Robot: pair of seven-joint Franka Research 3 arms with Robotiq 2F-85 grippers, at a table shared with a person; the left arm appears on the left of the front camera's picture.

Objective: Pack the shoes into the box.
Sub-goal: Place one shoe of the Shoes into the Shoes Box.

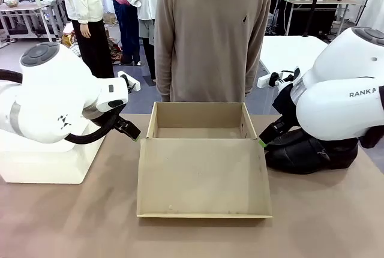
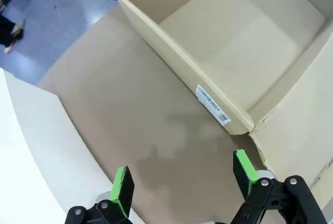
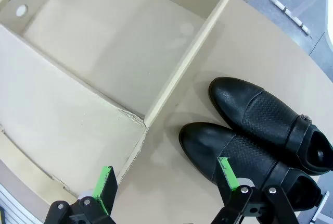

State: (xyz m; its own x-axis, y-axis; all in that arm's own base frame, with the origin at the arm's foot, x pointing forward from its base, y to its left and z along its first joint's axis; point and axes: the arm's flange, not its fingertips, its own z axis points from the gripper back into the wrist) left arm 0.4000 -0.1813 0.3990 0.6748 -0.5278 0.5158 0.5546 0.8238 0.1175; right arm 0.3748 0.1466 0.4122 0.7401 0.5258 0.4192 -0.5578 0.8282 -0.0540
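Jaws of the left gripper point(image 2: 182, 171) gape wide, empty, over bare bench point(image 2: 130, 104) beside the box point(image 2: 171, 52) — right gripper point(image 3: 165, 168) equally wide, empty, between box and shoes point(image 3: 255, 112).

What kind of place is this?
Probably a robotics lab: a white left arm and right arm flank one table, a person stands across it, and other people stand behind.
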